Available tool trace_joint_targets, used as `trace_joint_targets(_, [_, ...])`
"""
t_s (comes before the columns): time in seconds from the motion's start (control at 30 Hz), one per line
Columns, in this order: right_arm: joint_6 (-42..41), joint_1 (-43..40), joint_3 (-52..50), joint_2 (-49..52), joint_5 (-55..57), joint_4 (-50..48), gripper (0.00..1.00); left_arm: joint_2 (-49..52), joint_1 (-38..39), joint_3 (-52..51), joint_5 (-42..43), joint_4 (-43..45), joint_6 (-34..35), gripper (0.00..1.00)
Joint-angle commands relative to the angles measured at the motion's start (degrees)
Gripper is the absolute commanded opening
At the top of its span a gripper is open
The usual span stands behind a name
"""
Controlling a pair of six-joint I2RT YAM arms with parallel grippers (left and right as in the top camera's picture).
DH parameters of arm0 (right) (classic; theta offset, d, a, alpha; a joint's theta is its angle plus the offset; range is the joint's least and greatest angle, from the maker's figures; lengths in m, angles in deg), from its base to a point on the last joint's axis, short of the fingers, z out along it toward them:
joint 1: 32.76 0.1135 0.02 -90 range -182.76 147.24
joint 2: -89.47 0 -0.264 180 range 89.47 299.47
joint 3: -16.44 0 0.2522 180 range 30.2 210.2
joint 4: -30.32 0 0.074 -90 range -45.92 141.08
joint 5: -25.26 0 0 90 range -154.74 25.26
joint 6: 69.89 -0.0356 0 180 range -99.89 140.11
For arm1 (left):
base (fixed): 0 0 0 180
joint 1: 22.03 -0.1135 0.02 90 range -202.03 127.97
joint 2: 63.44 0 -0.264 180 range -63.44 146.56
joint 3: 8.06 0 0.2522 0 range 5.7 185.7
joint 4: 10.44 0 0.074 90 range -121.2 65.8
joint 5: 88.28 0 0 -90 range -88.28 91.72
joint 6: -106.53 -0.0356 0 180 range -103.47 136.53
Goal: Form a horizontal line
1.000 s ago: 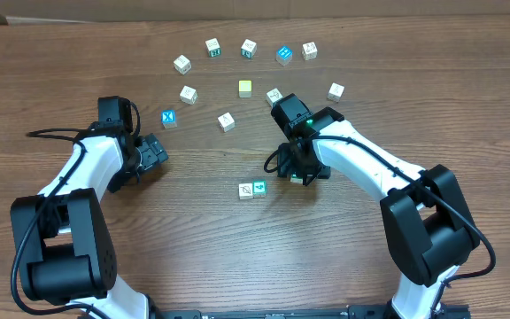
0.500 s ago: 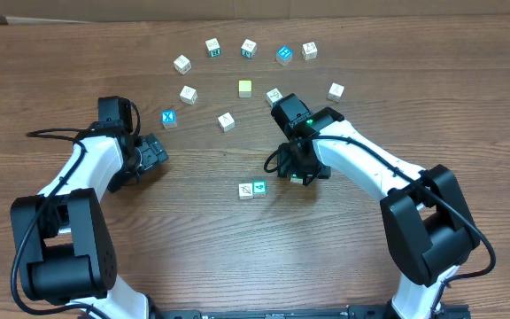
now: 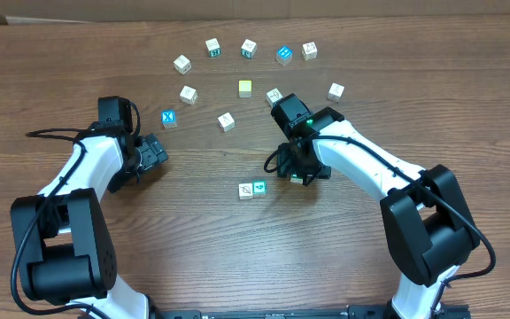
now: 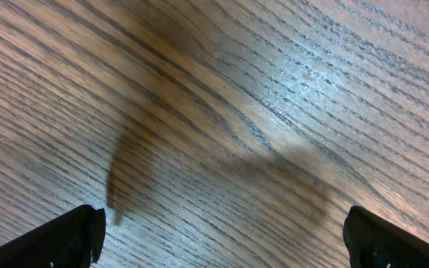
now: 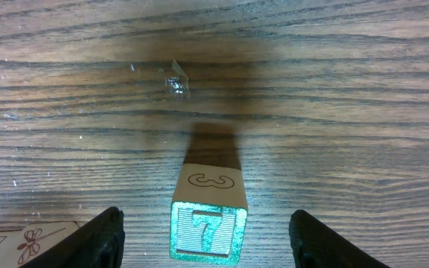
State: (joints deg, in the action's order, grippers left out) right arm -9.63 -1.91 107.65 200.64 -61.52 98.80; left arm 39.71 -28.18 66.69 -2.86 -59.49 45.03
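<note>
The horizontal line (image 3: pixel 252 189) is two touching cubes, one white and one teal, in the middle of the table. My right gripper (image 3: pixel 297 174) is just right of it, low over a third cube. In the right wrist view this cube (image 5: pixel 207 219) has a teal "7" face and a white "3" face. It stands between the open fingers (image 5: pixel 99 238) without touching them. A cube of the row (image 5: pixel 24 244) shows at the bottom left. My left gripper (image 3: pixel 153 152) is open and empty at the left, over bare wood (image 4: pixel 222 149).
Several loose cubes lie in an arc at the back, from a white one (image 3: pixel 181 63) to another white one (image 3: pixel 336 91), with a yellow-green one (image 3: pixel 245 88), a blue one (image 3: pixel 168 118) and a white one (image 3: pixel 227 121) nearer the arms.
</note>
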Motion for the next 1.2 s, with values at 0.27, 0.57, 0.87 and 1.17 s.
trace_joint_targets(0.27, [0.2,0.3,-0.3,0.1,0.5,-0.1,0.57,0.7,-0.2,-0.2,-0.3,0.0,-0.2,1.0])
trace_joint_targets(0.57, [0.2,0.3,-0.3,0.1,0.1,0.6,0.35,0.7,-0.2,-0.2,-0.3,0.0,-0.2,1.0])
trace_joint_targets(0.87, [0.1,0.3,-0.3,0.1,0.1,0.7,0.5,0.7,-0.2,-0.2,-0.3,0.0,-0.2,1.0])
trace_joint_targets(1.17, [-0.5,0.3,-0.4,0.7,0.1,0.4,0.47,0.7,-0.2,-0.2,-0.3,0.0,-0.2,0.99])
